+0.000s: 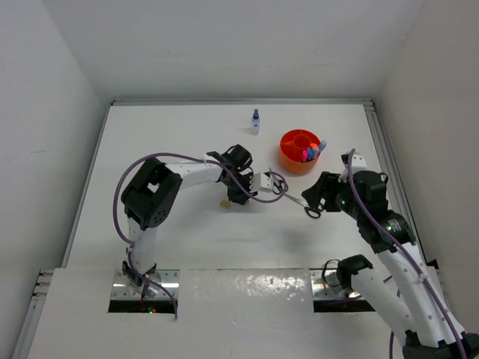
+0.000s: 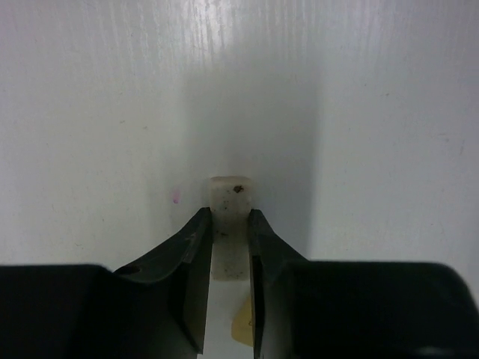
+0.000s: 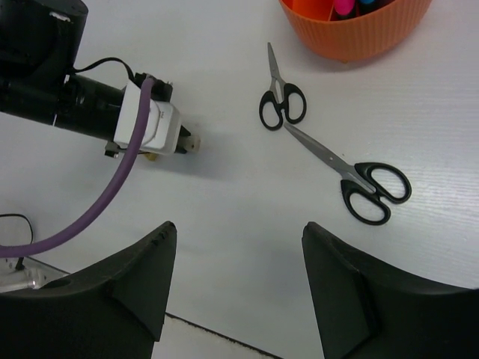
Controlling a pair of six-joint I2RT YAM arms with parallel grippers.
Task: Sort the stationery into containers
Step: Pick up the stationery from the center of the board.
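Observation:
A small beige eraser (image 2: 230, 217) lies on the white table, and my left gripper (image 2: 228, 224) is shut on it, the jaws pressing both its sides. From above, that gripper (image 1: 229, 197) points down at the eraser (image 1: 224, 203) left of centre. Two black-handled scissors (image 3: 283, 101) (image 3: 363, 183) lie on the table between the arms, also visible from above (image 1: 281, 184) (image 1: 308, 207). The orange tub (image 1: 299, 153) (image 3: 359, 34) holds markers (image 1: 308, 154) with pink and blue caps. My right gripper (image 3: 236, 235) hangs open over bare table, near the scissors (image 1: 318, 193).
A small blue-capped bottle (image 1: 255, 121) stands at the back, left of the tub. A yellowish scrap (image 2: 243, 325) lies under the left jaws. The left arm's purple cable (image 3: 112, 194) crosses the right wrist view. White walls enclose the table on three sides.

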